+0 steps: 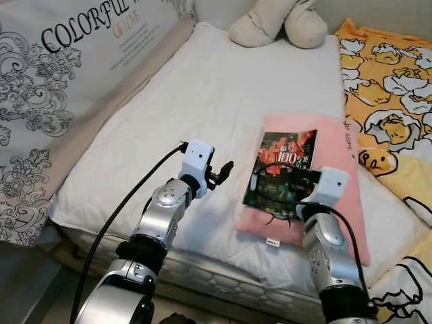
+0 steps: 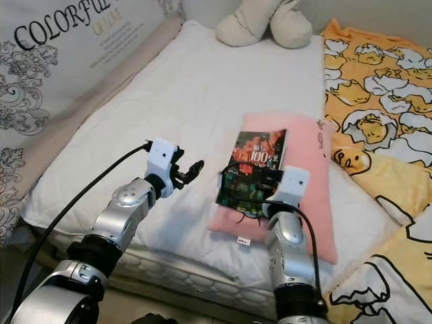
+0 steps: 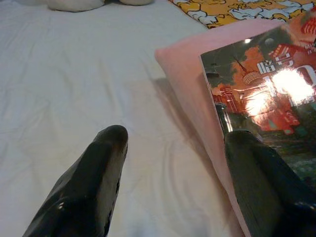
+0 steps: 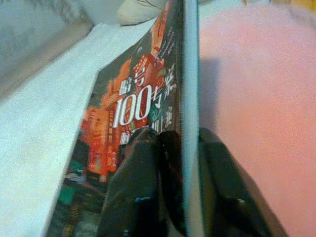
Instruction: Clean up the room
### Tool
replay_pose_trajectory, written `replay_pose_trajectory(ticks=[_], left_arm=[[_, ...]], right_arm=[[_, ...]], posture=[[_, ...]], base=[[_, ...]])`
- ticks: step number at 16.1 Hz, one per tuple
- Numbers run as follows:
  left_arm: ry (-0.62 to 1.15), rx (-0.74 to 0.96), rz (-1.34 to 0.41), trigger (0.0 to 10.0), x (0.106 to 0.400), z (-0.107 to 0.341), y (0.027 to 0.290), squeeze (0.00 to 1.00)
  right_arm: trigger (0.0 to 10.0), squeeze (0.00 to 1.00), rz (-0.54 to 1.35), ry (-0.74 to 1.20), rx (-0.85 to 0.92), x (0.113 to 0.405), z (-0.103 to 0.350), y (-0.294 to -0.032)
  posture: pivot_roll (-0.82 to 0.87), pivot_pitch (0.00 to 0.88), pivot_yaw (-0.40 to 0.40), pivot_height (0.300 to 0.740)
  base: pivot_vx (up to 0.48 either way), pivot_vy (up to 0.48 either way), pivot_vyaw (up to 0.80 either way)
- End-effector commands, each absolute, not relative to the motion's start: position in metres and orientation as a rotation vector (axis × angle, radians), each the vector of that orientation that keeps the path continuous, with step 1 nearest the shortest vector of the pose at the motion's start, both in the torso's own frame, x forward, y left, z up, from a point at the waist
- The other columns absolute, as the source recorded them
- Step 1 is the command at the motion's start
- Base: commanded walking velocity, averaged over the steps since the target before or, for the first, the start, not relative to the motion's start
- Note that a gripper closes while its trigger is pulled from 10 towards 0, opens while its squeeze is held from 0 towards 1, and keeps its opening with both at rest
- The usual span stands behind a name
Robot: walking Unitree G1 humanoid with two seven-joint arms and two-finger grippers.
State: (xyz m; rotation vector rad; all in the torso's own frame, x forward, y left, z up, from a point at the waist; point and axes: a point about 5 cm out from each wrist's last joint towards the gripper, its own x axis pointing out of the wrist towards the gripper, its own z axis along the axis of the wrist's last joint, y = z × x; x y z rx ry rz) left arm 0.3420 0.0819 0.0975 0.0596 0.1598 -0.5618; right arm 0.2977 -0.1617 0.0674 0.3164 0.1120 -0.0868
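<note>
A dark book (image 1: 283, 172) with a red and orange cover lies on a pink pillow (image 1: 337, 209) on the white bed (image 1: 202, 94). My right gripper (image 1: 297, 179) is shut on the book's right edge; in the right wrist view its fingers (image 4: 138, 187) clamp the book (image 4: 133, 98) from both sides, and the cover is tipped up off the pillow. My left gripper (image 1: 223, 172) hovers open just left of the pillow, over the white sheet. In the left wrist view the pillow (image 3: 187, 64) and the book (image 3: 266, 94) lie beside one finger.
A beige plush toy (image 1: 277, 23) lies at the head of the bed. A yellow cartoon-print blanket (image 1: 391, 88) covers the right side. A large printed cushion (image 1: 61, 61) leans along the left. The mattress's front edge (image 1: 202, 270) is right below my arms.
</note>
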Motion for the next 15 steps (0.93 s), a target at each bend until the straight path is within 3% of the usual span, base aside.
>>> replay_pose_trajectory(ticks=[1, 5, 8, 10, 12, 15], left_arm=[[0.14, 0.073, -0.566, 10.0, 0.346, 0.103, 0.082, 0.0], [0.15, 0.066, -0.561, 10.0, 0.344, 0.099, 0.079, 0.0], [0.152, -0.066, -0.514, 10.0, 0.344, 0.099, 0.084, 0.0], [0.132, -0.167, -0.393, 10.0, 0.341, 0.096, 0.104, 0.0], [0.085, -0.202, -0.305, 10.0, 0.34, 0.101, 0.119, 0.0], [0.035, -0.127, -0.291, 10.0, 0.338, 0.108, 0.134, 0.0]], right_arm=[[0.0, 0.0, -0.095, 0.11, 0.456, 0.298, 0.07, -0.164], [0.0, 0.0, -0.067, 0.128, 0.598, 0.294, 0.068, -0.167], [0.0, 0.0, -0.021, 0.017, 0.422, 0.295, 0.095, -0.164], [0.0, 0.0, -0.052, -0.089, 0.165, 0.286, 0.115, -0.162], [0.0, 0.0, -0.1, -0.127, 0.028, 0.275, 0.114, -0.167], [0.0, 0.0, -0.144, -0.039, 0.057, 0.258, 0.092, -0.174]], posture=[[0.0, 0.0, 0.073, 0.74], [-0.01, 0.0, 0.063, 0.74], [0.0, 0.0, 0.056, 0.74], [0.0, 0.0, 0.053, 0.74], [0.01, 0.0, 0.048, 0.74], [0.03, 0.0, 0.037, 0.74]], base=[[0.0, 0.0, 0.0], [0.0, 0.0, 0.0], [0.0, 0.0, 0.0], [0.0, 0.0, 0.0], [0.0, 0.0, 0.0], [0.0, 0.159, 0.0]])
